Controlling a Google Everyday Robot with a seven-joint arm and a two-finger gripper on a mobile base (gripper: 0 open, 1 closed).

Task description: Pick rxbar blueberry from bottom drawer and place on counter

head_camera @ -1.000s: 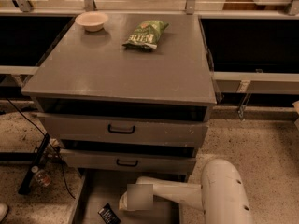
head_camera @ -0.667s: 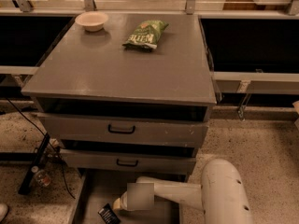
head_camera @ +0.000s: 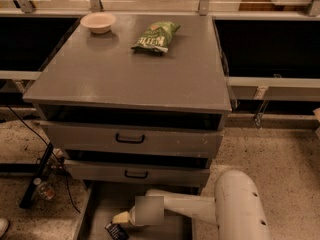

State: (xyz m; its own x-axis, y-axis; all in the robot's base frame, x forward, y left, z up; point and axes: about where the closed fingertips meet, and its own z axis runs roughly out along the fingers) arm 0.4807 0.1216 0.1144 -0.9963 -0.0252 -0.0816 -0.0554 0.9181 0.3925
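The bottom drawer (head_camera: 102,204) is pulled out at the foot of the cabinet, its grey floor showing. The rxbar blueberry (head_camera: 116,231), a small dark bar with pale lettering, lies on that floor near the front left, partly cut off by the lower edge of the view. My gripper (head_camera: 121,218) reaches in from the right on the white arm (head_camera: 190,209) and sits low in the drawer, just above and right next to the bar. The counter (head_camera: 130,69) is the broad grey top of the cabinet, above.
On the counter stand a green chip bag (head_camera: 156,36) and a pale bowl (head_camera: 98,22) at the back. The two upper drawers with black handles (head_camera: 130,139) overhang the bottom drawer. A black stand, cables and a bottle (head_camera: 44,189) lie on the floor at left.
My gripper has opened fully inside the bottom drawer, one finger now reaching out to the bar. The bar has stayed in place.
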